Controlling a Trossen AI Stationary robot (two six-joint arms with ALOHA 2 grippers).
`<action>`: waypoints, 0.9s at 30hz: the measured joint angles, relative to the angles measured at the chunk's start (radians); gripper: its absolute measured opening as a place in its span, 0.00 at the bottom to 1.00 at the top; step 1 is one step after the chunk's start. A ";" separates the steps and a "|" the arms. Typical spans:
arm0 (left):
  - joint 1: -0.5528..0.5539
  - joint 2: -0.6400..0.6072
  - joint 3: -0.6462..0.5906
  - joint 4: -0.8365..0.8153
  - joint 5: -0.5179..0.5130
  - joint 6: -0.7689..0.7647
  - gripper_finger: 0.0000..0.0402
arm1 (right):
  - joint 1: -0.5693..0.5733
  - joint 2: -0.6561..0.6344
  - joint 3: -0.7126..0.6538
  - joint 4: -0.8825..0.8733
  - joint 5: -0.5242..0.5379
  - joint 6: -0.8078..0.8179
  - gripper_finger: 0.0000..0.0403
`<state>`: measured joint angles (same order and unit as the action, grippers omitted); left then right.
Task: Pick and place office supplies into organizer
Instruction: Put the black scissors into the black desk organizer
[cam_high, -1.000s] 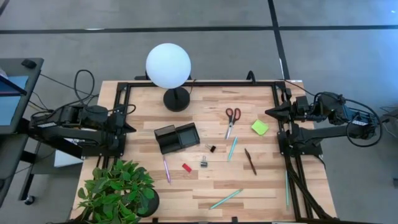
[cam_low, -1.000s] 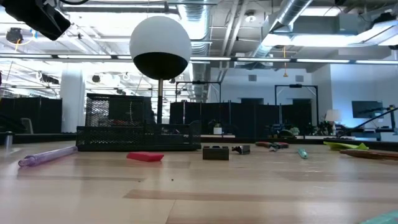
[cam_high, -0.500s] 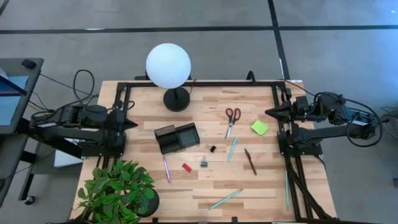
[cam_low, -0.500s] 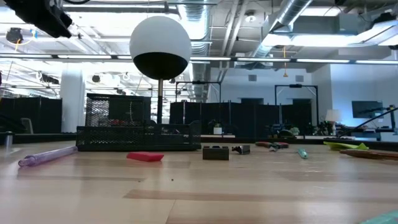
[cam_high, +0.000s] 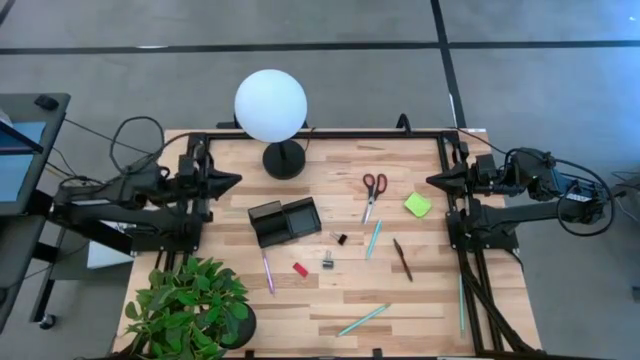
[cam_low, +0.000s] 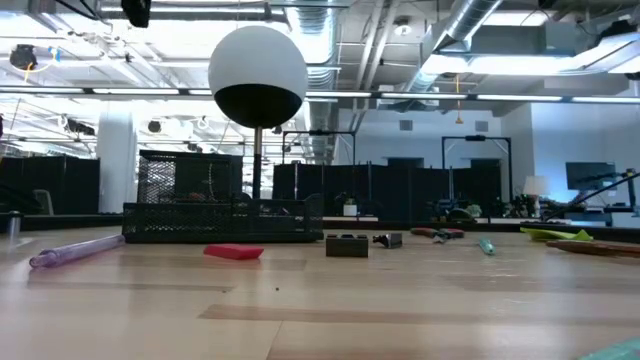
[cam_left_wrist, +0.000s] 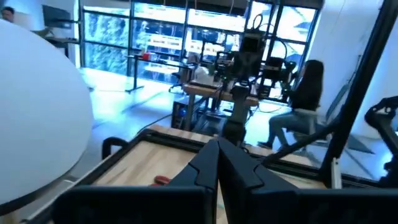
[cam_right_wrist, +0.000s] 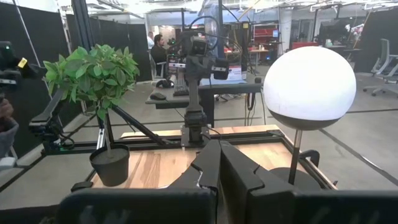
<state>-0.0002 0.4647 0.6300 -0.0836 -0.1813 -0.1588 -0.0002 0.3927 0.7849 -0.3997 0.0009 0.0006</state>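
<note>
Organizer (cam_high: 284, 221) lies near left claw (cam_high: 236, 181), apart, fingers together.

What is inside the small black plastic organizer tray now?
In the high view both compartments of the small black plastic organizer tray look empty. In the low view its mesh wall hides the interior.

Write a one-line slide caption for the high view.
Both arms wait at the table's sides, left pincer and right pincer shut, with scissors, pens and clips scattered beside the empty black organizer.

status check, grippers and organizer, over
Left gripper shut, empty, at left table edge. Right gripper shut, parked right edge. Organizer empty; supplies loose. Nothing blocking.
</note>
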 joint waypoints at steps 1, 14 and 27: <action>0.000 0.009 0.000 0.002 0.021 -0.002 0.00 | 0.000 0.000 0.000 0.000 0.000 0.000 0.00; -0.053 0.174 -0.122 0.023 0.224 -0.035 0.00 | 0.000 0.000 0.000 0.030 0.000 -0.021 0.00; -0.252 0.196 -0.126 0.155 0.061 -0.019 0.00 | 0.000 0.046 -0.052 0.293 -0.002 0.227 0.00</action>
<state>-0.2519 0.6612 0.5041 0.0719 -0.1202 -0.1780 -0.0003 0.4392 0.7325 -0.1068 -0.0011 0.2279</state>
